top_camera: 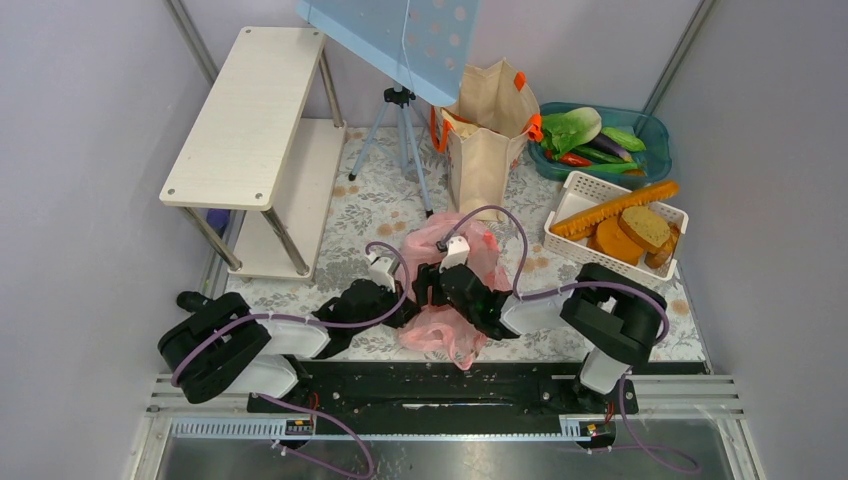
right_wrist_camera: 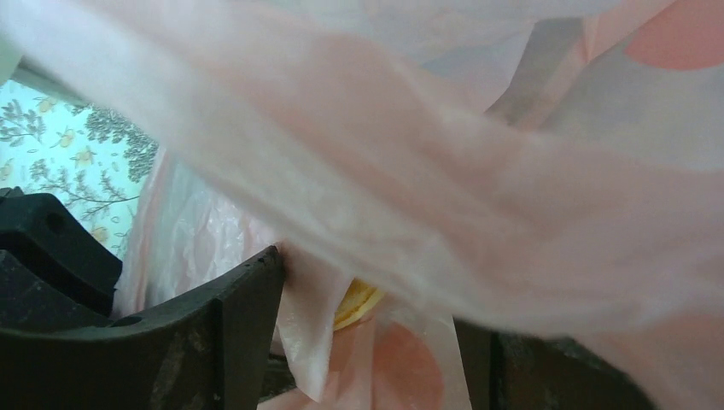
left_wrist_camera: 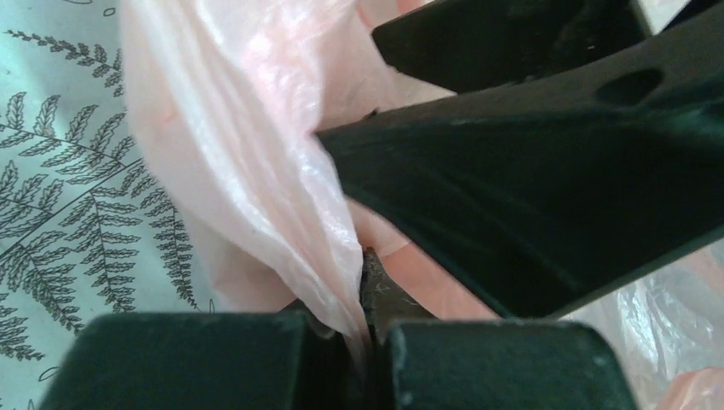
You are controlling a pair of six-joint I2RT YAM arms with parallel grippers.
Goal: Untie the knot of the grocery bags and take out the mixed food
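Top external view: pink grocery bag [top_camera: 445, 290] lies mid-table on the floral cloth, both arms bunched over it. Left gripper [left_wrist_camera: 365, 329] clenched on a fold of the film, plastic running straight into the closed jaws. Right gripper [right_wrist_camera: 367, 342] jaws apart, a strip of film and something yellow between them; grip can't be confirmed. Risk: opposing pulls tear the thin film or tighten the knot; film may slip from the right jaws.
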